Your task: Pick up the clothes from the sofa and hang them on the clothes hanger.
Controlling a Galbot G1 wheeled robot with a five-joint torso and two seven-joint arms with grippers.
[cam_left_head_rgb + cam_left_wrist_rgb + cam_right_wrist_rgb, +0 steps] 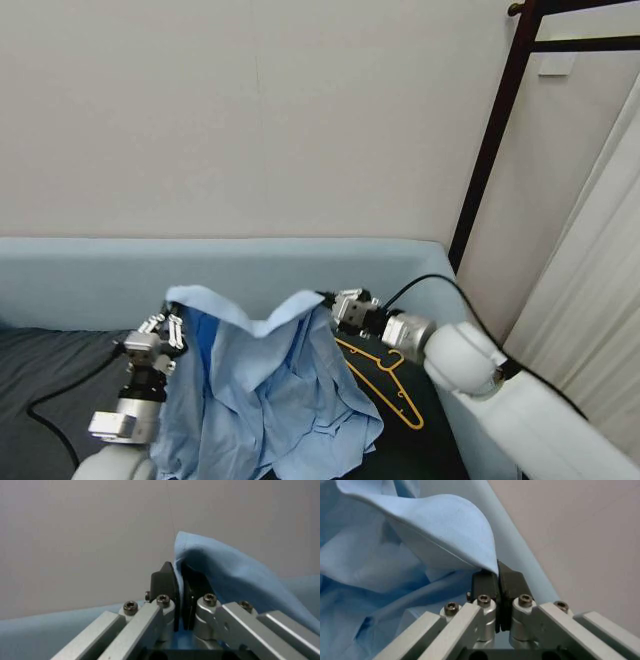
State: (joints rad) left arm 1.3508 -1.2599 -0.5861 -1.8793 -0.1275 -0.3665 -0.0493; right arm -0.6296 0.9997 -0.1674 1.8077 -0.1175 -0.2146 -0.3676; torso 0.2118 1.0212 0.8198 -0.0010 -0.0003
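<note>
– Between my two grippers hangs the blue shirt [265, 390], spread like a banner before the pale backrest of the sofa [90, 275]. My left gripper [175, 318] is clamped on one top corner and my right gripper [330, 300] is pinched tight on the other. The cloth sags between them and falls in folds below both.

– Which step is this?

– The pick-up, by my reckoning, is all but done. The top edge is off the cushions, though I cannot tell whether the hem clears the seat.

– And the hanging?

– Not begun. An orange hanger [388, 380] lies on the seat just below my right gripper, beside the shirt's folds. A dark rack [490, 140] stands beyond that gripper, higher up and off to its outer side.

– What does the next move ask?

– Firm grips and level corners, I judge, while the shirt is lowered onto the seat. Slack cloth could snag or slip.
</note>
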